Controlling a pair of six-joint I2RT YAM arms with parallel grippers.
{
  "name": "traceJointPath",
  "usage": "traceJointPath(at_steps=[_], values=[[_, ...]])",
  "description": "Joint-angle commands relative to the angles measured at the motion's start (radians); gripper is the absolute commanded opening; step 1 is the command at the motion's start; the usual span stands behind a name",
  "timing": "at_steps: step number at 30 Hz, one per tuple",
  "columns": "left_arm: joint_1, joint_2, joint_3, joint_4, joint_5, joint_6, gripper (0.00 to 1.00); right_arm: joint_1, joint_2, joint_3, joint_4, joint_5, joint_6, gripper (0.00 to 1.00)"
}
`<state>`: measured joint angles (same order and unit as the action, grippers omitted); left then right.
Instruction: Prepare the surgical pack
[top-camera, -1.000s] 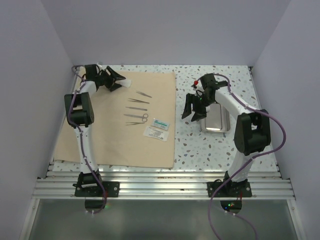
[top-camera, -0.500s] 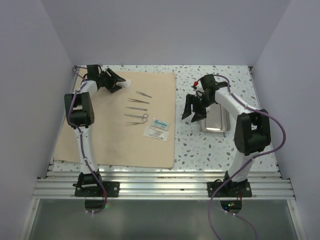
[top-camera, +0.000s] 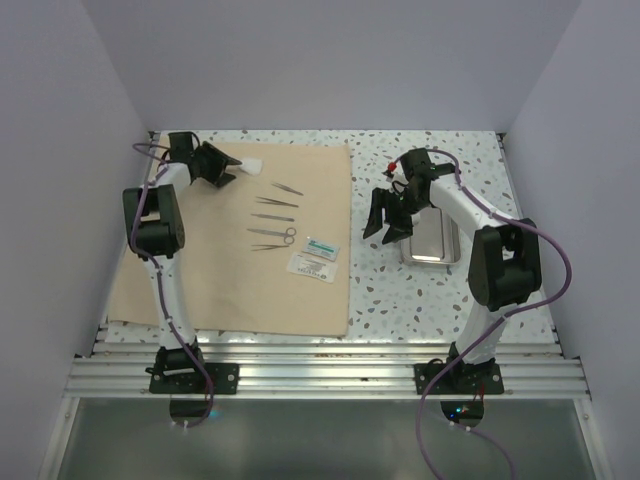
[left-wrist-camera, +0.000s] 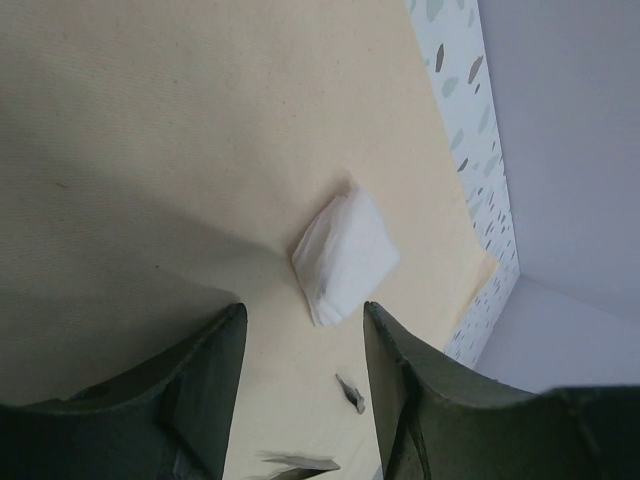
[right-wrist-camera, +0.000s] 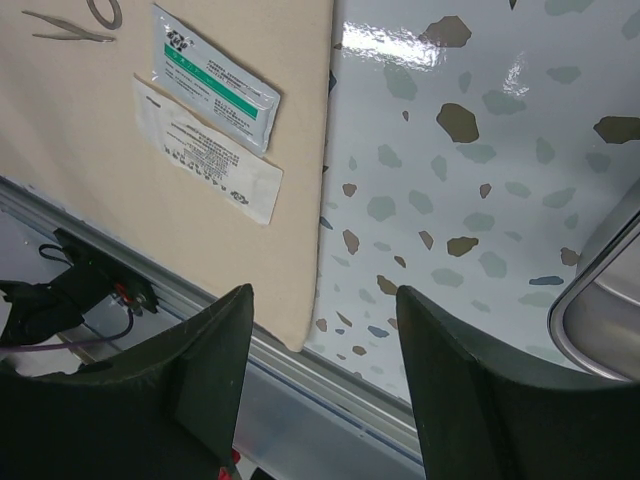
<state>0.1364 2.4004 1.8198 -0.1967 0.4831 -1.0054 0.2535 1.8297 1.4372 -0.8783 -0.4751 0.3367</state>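
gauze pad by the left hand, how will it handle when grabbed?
The gauze pad looks like thin stacked layers: probably soft, floppy, very light, and layers may fan apart. It lies flat on the tan cloth, so a pinch could catch cloth too.

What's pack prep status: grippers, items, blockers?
Left gripper open, empty, near gauze pad at cloth's far edge. Right gripper open, empty, beside steel tray, tray off the cloth. Instruments and packets lie on cloth. Nothing in the way.

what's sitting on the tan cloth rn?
On the tan cloth: a white gauze pad near its far edge, a column of thin steel instruments, two packets. The steel tray sits off it. Under the cloth: hidden.
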Motion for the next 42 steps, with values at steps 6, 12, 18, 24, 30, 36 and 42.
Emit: traceJointPath(at_steps=[6, 12, 18, 24, 30, 36, 42], values=[[0.005, 0.085, 0.11, -0.009, -0.1, -0.012, 0.54, 0.004, -0.024, 0.006, 0.005, -0.023, -0.002, 0.63], [-0.012, 0.129, 0.162, -0.018, -0.06, -0.013, 0.54, 0.004, -0.014, 0.012, 0.007, -0.028, -0.002, 0.63], [-0.037, 0.169, 0.222, -0.05, -0.023, 0.002, 0.51, 0.003, -0.004, 0.019, 0.009, -0.031, -0.005, 0.63], [-0.049, 0.184, 0.242, -0.066, 0.009, 0.027, 0.51, 0.004, -0.004, 0.015, 0.007, -0.033, -0.011, 0.63], [-0.049, 0.183, 0.24, -0.079, 0.008, 0.047, 0.5, 0.004, 0.0, 0.015, 0.006, -0.034, -0.016, 0.63], [-0.05, 0.201, 0.253, -0.069, -0.004, 0.037, 0.42, 0.004, 0.003, 0.02, -0.004, -0.033, -0.022, 0.63], [-0.049, 0.224, 0.282, -0.078, -0.012, 0.044, 0.3, 0.003, 0.003, 0.023, -0.01, -0.028, -0.027, 0.63]])
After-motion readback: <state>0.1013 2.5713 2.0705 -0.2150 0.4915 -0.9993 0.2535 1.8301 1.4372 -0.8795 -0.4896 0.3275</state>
